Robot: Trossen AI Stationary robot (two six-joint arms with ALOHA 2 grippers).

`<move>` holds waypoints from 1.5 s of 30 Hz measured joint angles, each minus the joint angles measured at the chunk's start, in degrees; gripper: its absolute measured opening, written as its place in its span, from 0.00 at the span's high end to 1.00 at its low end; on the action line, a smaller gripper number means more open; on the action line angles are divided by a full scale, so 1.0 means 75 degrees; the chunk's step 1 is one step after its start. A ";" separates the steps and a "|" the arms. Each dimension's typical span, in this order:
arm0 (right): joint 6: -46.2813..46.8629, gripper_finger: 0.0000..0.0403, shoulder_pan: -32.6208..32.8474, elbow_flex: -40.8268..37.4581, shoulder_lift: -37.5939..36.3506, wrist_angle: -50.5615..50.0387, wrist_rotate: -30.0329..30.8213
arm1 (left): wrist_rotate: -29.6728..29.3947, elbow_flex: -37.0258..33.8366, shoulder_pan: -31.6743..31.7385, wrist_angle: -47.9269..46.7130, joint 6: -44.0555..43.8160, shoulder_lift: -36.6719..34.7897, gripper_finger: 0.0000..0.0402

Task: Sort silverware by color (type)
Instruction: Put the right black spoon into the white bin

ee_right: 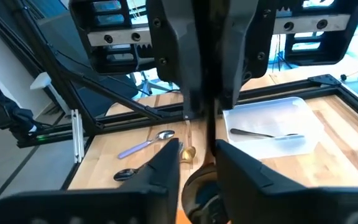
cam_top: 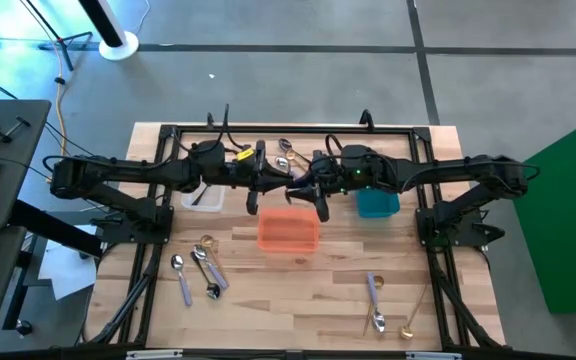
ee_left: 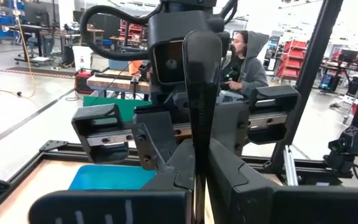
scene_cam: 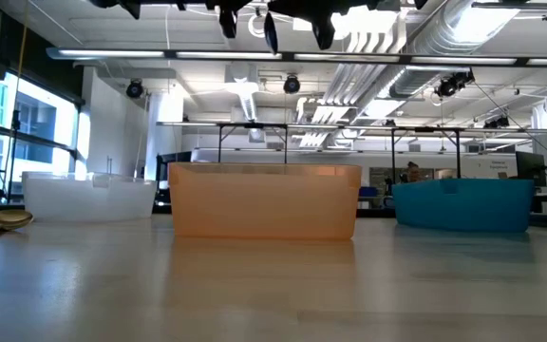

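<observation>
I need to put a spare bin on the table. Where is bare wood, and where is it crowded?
Free: the middle front, between the spoon cluster at front left and the three spoons at front right, in front of the orange bin. Crowded: the back, where both arms meet over the clear bin, orange bin and teal bin.

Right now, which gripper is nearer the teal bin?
Right. The right gripper hangs just beside the teal bin, toward the table's middle; the left gripper meets it from farther off, above the orange bin.

A wooden table (cam_top: pixel 298 290) carries a clear bin (cam_top: pixel 204 197), an orange bin (cam_top: pixel 288 231), a teal bin (cam_top: pixel 377 204), and scattered spoons (cam_top: pixel 200 270) near its front and back edges.
</observation>
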 joint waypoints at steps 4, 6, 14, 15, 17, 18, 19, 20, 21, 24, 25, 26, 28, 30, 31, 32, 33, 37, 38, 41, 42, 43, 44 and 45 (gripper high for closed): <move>-0.0051 0.69 0.0000 0.0000 0.0000 -0.0019 0.0154 | -0.0003 0.0000 0.0113 0.0022 -0.0009 -0.0001 0.99; -0.0054 0.66 0.0003 0.0000 0.0000 -0.0056 0.0287 | -0.0010 0.0000 0.0169 0.0009 -0.0026 -0.0048 0.99; -0.0453 0.64 -0.0207 0.0000 -0.0240 -0.0458 0.0409 | 0.0035 0.0003 0.0372 -0.0406 0.0053 -0.0607 0.99; -0.0455 0.64 -0.0259 0.0000 -0.0292 -0.0521 0.0430 | 0.0041 0.0003 0.0402 -0.0543 0.0120 -0.0706 0.99; -0.0456 0.64 -0.0373 0.0000 -0.0413 -0.0601 0.0434 | 0.0038 0.0003 0.0408 -0.0842 0.0199 -0.0931 0.99; -0.0456 0.64 -0.0431 0.0000 -0.0472 -0.0640 0.0433 | 0.0040 0.0003 0.0408 -0.0963 0.0204 -0.1040 0.99; -0.0456 0.64 -0.0488 0.0000 -0.0532 -0.0721 0.0432 | 0.0046 0.0001 0.0405 -0.1093 0.0204 -0.1163 0.99; -0.0456 0.64 -0.0533 0.0000 -0.0584 -0.0755 0.0433 | 0.0064 -0.0016 0.0404 -0.1150 0.0204 -0.1271 0.99; -0.0456 0.64 -0.0569 0.0000 -0.0630 -0.0769 0.0435 | 0.0065 -0.0055 0.0398 -0.1176 0.0204 -0.1390 0.99; -0.0459 0.64 -0.0634 0.0000 -0.0756 -0.0803 0.0436 | 0.0064 -0.0321 0.0317 -0.1147 0.0201 -0.1806 0.99; -0.0520 0.64 -0.0648 0.0003 -0.0785 -0.0787 0.0433 | 0.0055 -0.0429 0.0292 -0.1155 0.0199 -0.1946 0.99; -0.0599 0.64 -0.0648 0.0003 -0.0826 -0.0866 0.0432 | 0.0033 -0.0537 0.0271 -0.1152 0.0174 -0.2086 0.99; -0.0745 0.64 -0.0599 0.0003 -0.0849 -0.0796 0.0432 | 0.0032 -0.0810 0.0265 -0.1154 0.0020 -0.2397 0.99; -0.0836 0.64 -0.0568 0.0003 -0.0854 -0.0813 0.0441 | 0.0029 -0.1032 0.0268 -0.1208 -0.0148 -0.2647 0.99; -0.0852 0.64 -0.0548 0.0003 -0.0854 -0.0809 0.0450 | 0.0025 -0.1107 0.0271 -0.1223 -0.0192 -0.2734 0.99; -0.0858 0.64 -0.0537 0.0003 -0.0859 -0.0788 0.0467 | 0.0023 -0.1189 0.0271 -0.1212 -0.0219 -0.2822 0.99; -0.0876 0.64 -0.0536 0.0003 -0.0867 -0.0771 0.0464 | 0.0023 -0.1242 0.0271 -0.1225 -0.0222 -0.2894 0.99; -0.0868 0.64 -0.0542 0.0003 -0.0868 -0.0603 0.0478 | 0.0023 -0.1294 0.0271 -0.1153 -0.0265 -0.2996 0.99; -0.0867 0.64 -0.0542 0.0003 -0.0868 -0.0561 0.0478 | 0.0023 -0.1294 0.0273 -0.1141 -0.0264 -0.2999 0.99; -0.0858 0.64 -0.0542 0.0003 -0.0868 -0.0581 0.0481 | 0.0023 -0.1294 0.0277 -0.1142 -0.0268 -0.2999 0.99; -0.0858 0.64 -0.0542 0.0003 -0.0868 -0.0577 0.0481 | 0.0023 -0.1294 0.0277 -0.1142 -0.0265 -0.2999 0.99; -0.0858 0.64 -0.0542 0.0003 -0.0868 -0.0577 0.0481 | 0.0023 -0.1294 0.0277 -0.1139 -0.0265 -0.2999 0.99; -0.0858 0.64 -0.0542 0.0003 -0.0868 -0.0577 0.0478 | 0.0021 -0.1294 0.0277 -0.1139 -0.0265 -0.2999 0.99; -0.0858 0.64 -0.0542 0.0003 -0.0868 -0.0579 0.0479 | 0.0023 -0.1294 0.0277 -0.1139 -0.0266 -0.2999 0.99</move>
